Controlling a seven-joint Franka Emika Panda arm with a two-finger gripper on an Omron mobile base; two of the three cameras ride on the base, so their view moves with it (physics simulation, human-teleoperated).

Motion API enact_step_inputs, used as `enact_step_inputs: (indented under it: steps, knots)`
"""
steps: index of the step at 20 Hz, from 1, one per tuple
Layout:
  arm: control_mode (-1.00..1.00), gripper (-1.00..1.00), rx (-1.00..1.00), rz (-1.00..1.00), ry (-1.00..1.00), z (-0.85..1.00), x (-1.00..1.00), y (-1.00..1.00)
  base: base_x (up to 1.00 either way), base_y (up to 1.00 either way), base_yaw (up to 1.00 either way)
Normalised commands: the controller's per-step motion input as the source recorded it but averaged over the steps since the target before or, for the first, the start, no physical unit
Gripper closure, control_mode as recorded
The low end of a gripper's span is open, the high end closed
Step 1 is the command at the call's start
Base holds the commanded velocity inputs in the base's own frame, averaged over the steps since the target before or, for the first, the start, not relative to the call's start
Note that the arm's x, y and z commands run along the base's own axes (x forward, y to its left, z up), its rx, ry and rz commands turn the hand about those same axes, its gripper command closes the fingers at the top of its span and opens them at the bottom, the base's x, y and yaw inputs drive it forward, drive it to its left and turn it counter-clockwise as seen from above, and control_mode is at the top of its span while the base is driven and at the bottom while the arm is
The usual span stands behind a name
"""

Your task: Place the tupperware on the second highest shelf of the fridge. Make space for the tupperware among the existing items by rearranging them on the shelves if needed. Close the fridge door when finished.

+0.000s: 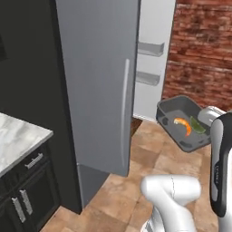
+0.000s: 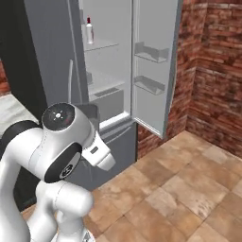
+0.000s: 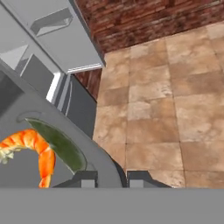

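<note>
The tupperware (image 1: 181, 121) hangs in the air in front of the fridge, tilted, with an orange curved piece and a green one inside. My gripper (image 1: 203, 123) is shut on its right rim. In the hand view the tupperware (image 3: 52, 144) lies at the lower left, and its rim runs between the fingertips of the gripper (image 3: 111, 178). The fridge door (image 2: 152, 71) stands open with grey bins on its inner face. The left-hand door (image 1: 99, 81) is partly open. Inside the fridge (image 2: 106, 56) a white bottle with a red cap (image 2: 89, 31) stands on a high shelf (image 2: 105, 46). A lower shelf (image 2: 106, 78) looks bare.
A brick wall (image 1: 204, 45) closes the right side behind the open door. A marble counter (image 1: 18, 140) over dark cabinets (image 1: 27, 195) sits at the left. Tan floor tiles (image 2: 189, 189) spread in front of the fridge, with its drawer (image 3: 81, 105) below.
</note>
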Motion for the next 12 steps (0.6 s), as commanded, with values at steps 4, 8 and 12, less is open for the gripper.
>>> enact_step_inputs:
  steps: [4, 8, 12]
  knots:
    - [1.0, 1.0, 0.0, 0.0, 0.0, 0.0, 0.0, 0.0, 0.51, -1.0, 0.36]
    - [1.0, 1.0, 0.0, 0.0, 0.0, 0.0, 0.0, 0.0, 0.22, -1.0, 0.43]
    - [1.0, 1.0, 0.0, 0.0, 0.0, 0.0, 0.0, 0.0, 0.27, -0.77, 0.53]
